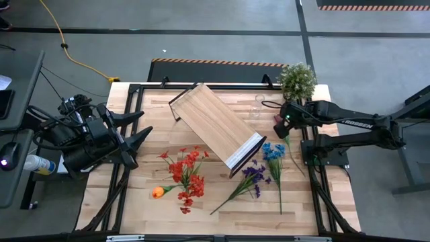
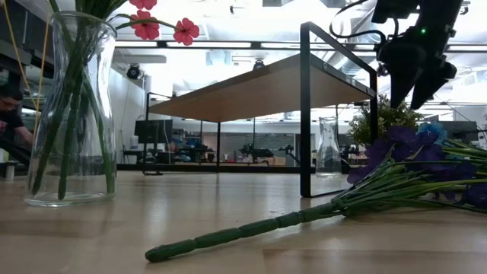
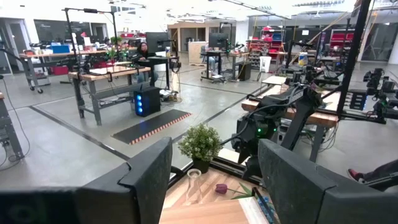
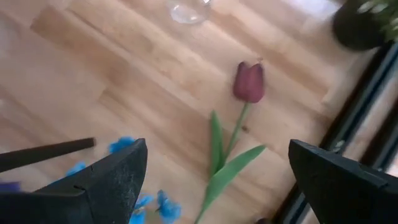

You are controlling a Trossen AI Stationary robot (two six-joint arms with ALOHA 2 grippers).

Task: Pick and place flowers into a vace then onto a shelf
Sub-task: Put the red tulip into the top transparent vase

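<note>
The right gripper (image 4: 214, 180) hangs wide open over the maroon tulip (image 4: 249, 82), which lies untouched near the tabletop's (image 1: 222, 205) right edge.

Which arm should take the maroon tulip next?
Right. Its hand hangs open right above the maroon tulip, which lies between its fingers in the wrist view. The left hand waits open at the table's far left edge.

Flowers (image 1: 185, 176) lie loose on the table — the shelf (image 1: 216, 125) stands askew behind them.
</note>
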